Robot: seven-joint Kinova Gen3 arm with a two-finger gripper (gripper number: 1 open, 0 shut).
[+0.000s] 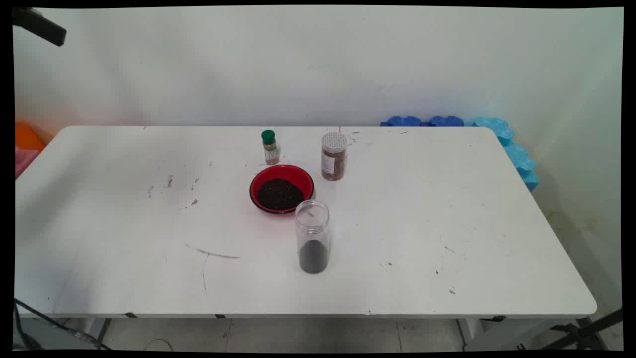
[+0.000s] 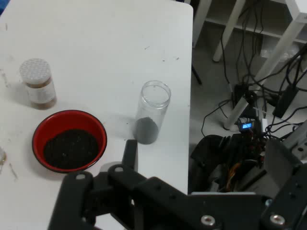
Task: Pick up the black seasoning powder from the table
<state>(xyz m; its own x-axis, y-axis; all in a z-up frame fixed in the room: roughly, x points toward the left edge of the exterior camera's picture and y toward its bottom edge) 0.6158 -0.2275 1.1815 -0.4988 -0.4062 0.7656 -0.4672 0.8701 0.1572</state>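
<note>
A red bowl (image 1: 281, 189) (image 2: 69, 140) holding dark grains sits mid-table. Just in front of it stands a clear, lidless jar (image 1: 312, 236) (image 2: 151, 112) with a dark layer at its bottom. Behind the bowl are a brown-filled jar with a white perforated lid (image 1: 334, 156) (image 2: 37, 83) and a small green-capped bottle (image 1: 270, 147). My gripper (image 2: 129, 158) hangs high above the table's near side and touches nothing. In the main view only a black part of it (image 1: 39, 26) shows at the top left corner. The clear jar and bowl are nearest below it.
The white table (image 1: 447, 223) is scuffed left of the bowl. Blue foam blocks (image 1: 497, 132) lie past its back right corner and an orange object (image 1: 27, 136) sits off its left end. In the hand view, cables and equipment (image 2: 249, 120) lie on the floor beyond the table's edge.
</note>
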